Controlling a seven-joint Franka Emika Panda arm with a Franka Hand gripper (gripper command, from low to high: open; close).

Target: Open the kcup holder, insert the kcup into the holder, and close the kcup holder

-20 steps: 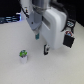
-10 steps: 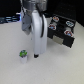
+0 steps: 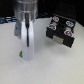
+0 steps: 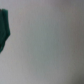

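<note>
Pale grey tabletop [image 3: 50, 67]: plain and matte, filling both views; dark background behind its far edge.
Tool [image 3: 26, 59]: silver and white, reaching down to the tabletop; whether its fingers are spread or pressed together cannot be told.
Kcup [image 3: 21, 53]: a small green speck just beside the tool, on the exterior view's left.
Kcup holder [image 3: 61, 31]: black box well apart, toward the exterior view's right; red-and-white pods [image 3: 59, 24] sit on top.
Wrist view: blurred pale surface, dark green shape [image 4: 4, 30] at one edge.

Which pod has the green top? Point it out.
The kcup, alone on the table beside the gripper. The other pods sit in the kcup holder and show white-and-red tops.
</note>
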